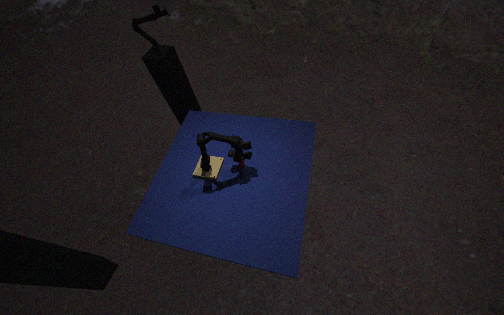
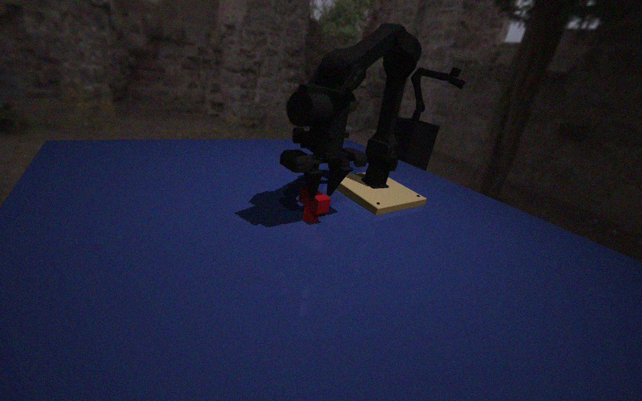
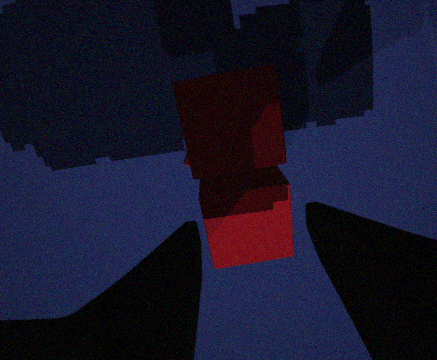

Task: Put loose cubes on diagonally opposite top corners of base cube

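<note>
Blue tabletop [image 1: 214,219] [image 2: 283,309] [image 3: 378,170] fills the lower frame outside. Just right of its centre-left, the end effector [image 1: 240,160] [image 2: 321,191] [image 3: 252,223] stands released, fingers apart astride the near cube [image 2: 321,204] [image 3: 250,230], presumably to leave it undisturbed on its corner. Beyond sits the far cube [image 2: 302,195] [image 3: 225,120]. Only the exterior shows the base cube [image 2: 309,214] clearly beneath; only the wrist view shows slack beside both fingers.

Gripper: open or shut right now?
Open: in the wrist view, blue shows between each of the gripper's fingers and the nearer red cube.
</note>
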`<state>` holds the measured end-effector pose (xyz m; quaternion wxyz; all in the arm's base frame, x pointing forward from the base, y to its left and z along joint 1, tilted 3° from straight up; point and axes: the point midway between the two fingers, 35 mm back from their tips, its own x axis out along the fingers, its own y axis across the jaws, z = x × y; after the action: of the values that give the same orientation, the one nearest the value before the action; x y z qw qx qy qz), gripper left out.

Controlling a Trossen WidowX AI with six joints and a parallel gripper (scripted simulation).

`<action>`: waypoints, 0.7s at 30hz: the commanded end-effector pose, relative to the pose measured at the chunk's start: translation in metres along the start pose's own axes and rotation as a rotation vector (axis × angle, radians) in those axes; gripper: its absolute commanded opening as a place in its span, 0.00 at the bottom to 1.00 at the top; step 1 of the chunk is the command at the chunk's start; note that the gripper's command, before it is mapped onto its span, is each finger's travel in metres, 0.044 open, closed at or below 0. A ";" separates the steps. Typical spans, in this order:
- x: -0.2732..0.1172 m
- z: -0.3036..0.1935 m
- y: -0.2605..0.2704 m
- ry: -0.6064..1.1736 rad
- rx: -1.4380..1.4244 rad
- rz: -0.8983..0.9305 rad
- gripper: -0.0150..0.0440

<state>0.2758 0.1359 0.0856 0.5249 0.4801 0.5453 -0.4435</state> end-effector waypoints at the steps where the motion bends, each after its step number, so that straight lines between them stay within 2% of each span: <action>1: -0.008 0.000 0.001 0.003 -0.002 0.009 0.60; 21: -0.035 0.000 0.001 0.002 -0.002 0.009 0.60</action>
<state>0.2755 0.1343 0.1137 0.5246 0.4811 0.5445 -0.4436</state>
